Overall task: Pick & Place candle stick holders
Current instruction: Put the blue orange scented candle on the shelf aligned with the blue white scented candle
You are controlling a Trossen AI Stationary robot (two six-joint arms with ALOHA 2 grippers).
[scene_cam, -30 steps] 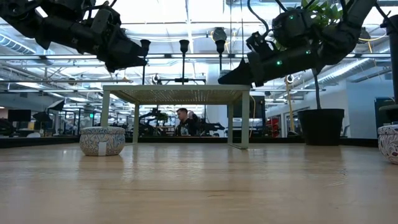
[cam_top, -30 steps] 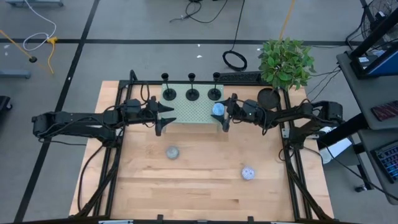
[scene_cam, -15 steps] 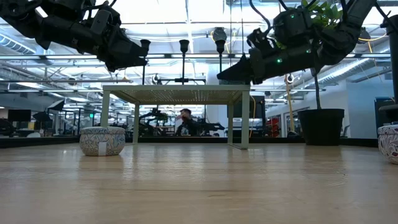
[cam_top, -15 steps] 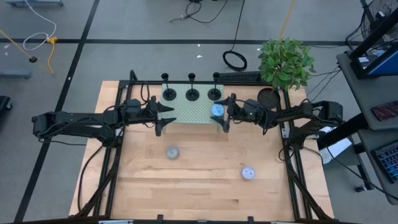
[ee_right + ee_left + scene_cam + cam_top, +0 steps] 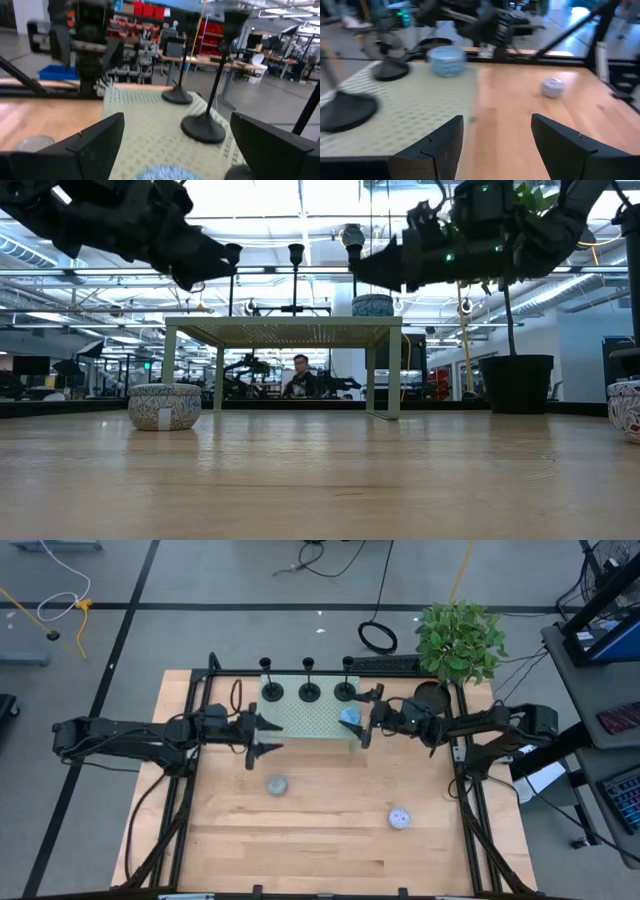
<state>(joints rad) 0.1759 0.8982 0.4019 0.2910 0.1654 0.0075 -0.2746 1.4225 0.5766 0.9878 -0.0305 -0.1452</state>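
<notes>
Three black candle stick holders (image 5: 271,690) (image 5: 309,690) (image 5: 345,690) stand on their disc bases along the far edge of the green stand (image 5: 305,720). A blue-white round tin (image 5: 350,718) sits on the stand's right part; it also shows in the low view (image 5: 373,304). My right gripper (image 5: 368,716) hangs open just right of the tin, above the stand, touching nothing. In the right wrist view its fingers stand wide apart (image 5: 176,120), with the tin (image 5: 160,174) below them. My left gripper (image 5: 264,736) hangs open and empty over the stand's left near corner (image 5: 497,119).
Two more round tins lie on the wooden table, one in the middle (image 5: 277,785) and one near the right (image 5: 400,818). A potted plant (image 5: 458,640) in a black pot (image 5: 515,385) stands at the far right corner. A black frame edges the table.
My right gripper has risen from around the tin. The tin stays on the stand and now shows uncovered in the low view. My left gripper has shifted slightly toward the near edge.
</notes>
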